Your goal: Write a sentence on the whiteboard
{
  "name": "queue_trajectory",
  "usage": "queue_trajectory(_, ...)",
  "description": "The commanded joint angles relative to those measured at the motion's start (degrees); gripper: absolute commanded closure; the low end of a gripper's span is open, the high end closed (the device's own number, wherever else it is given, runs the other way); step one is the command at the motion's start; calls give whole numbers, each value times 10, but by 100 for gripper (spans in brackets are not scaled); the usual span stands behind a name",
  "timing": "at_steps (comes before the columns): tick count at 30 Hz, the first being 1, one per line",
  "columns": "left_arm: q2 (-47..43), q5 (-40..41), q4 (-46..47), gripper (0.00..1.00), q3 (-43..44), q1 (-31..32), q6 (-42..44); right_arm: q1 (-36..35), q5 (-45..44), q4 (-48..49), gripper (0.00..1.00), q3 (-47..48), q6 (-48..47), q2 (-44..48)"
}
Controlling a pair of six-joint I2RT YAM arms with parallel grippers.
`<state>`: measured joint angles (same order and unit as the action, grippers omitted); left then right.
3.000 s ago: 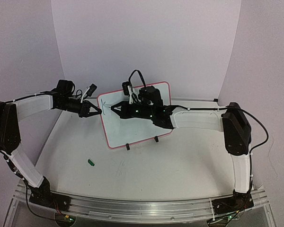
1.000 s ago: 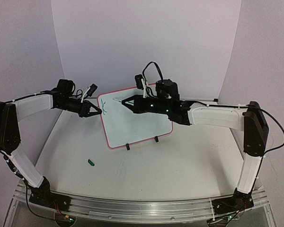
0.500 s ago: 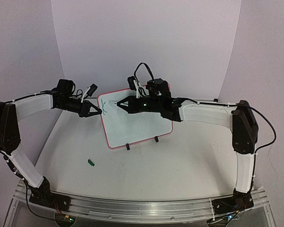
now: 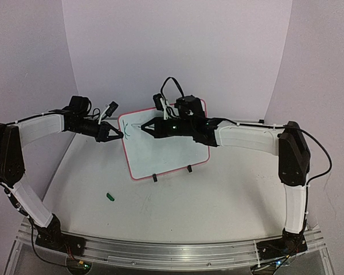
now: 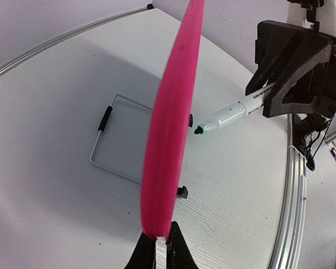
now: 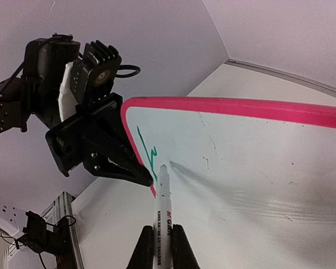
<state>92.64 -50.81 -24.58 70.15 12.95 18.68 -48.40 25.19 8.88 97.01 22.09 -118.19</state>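
The whiteboard (image 4: 169,154) stands tilted on two black feet, red-framed. My left gripper (image 4: 120,136) is shut on its left edge; in the left wrist view (image 5: 161,246) the pink frame (image 5: 173,112) sits between the jaws. My right gripper (image 4: 147,127) is shut on a white marker (image 6: 163,213). The marker's tip is near the board's upper left, just right of a few green strokes of the sentence (image 6: 148,152). The tip's shadow lies slightly apart from the tip. The marker also shows in the left wrist view (image 5: 229,115).
A small green marker cap (image 4: 109,196) lies on the table at front left. A thin wire frame (image 5: 103,148) lies on the table behind the board. Lilac walls enclose the back and sides. An aluminium rail (image 4: 160,250) runs along the front.
My right arm pulled away from the board's left edge, swung right, then came back left to the upper left corner. Green strokes now show there. My left arm has not moved.
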Motion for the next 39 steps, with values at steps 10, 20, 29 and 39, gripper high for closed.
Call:
queue_trajectory(10,-2,43,-41,100,8,9,18,0,-12,-12,100,29,0,-23)
queue_trajectory(20,-3,44,-42,100,9,9,18,0,-11,-12,100,-22,3,-3)
queue_trajectory(29,-4,47,-43,100,8,9,20,0,23,17,100,-51,2,28)
queue_trajectory(39,-4,48,-43,100,9,9,19,-1,41,63,100,-60,9,62)
